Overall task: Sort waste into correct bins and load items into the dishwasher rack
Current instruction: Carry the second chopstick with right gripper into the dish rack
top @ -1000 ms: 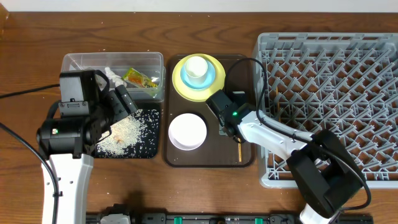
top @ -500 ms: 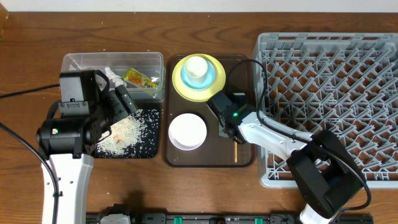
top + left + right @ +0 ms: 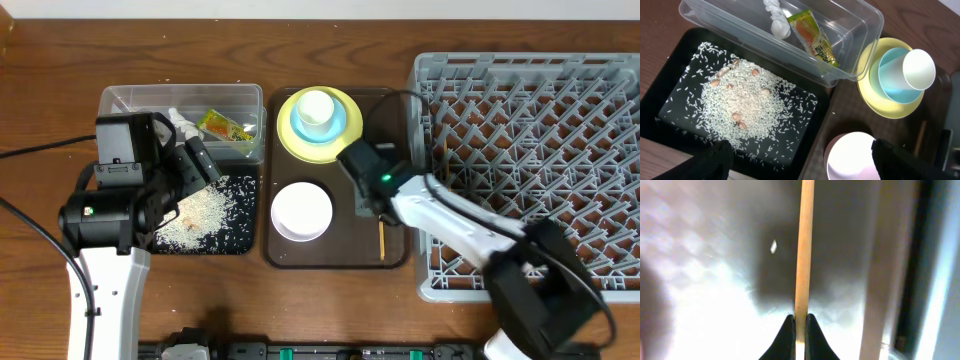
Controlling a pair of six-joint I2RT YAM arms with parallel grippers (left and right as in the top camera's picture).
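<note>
Though the snack wrapper (image 3: 812, 40) is illegible, right jaws pinch a chopstick (image 3: 804, 245).

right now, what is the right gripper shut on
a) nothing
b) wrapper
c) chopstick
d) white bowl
c: in the right wrist view the right gripper has its fingertips pinched together on the thin wooden chopstick.
</note>
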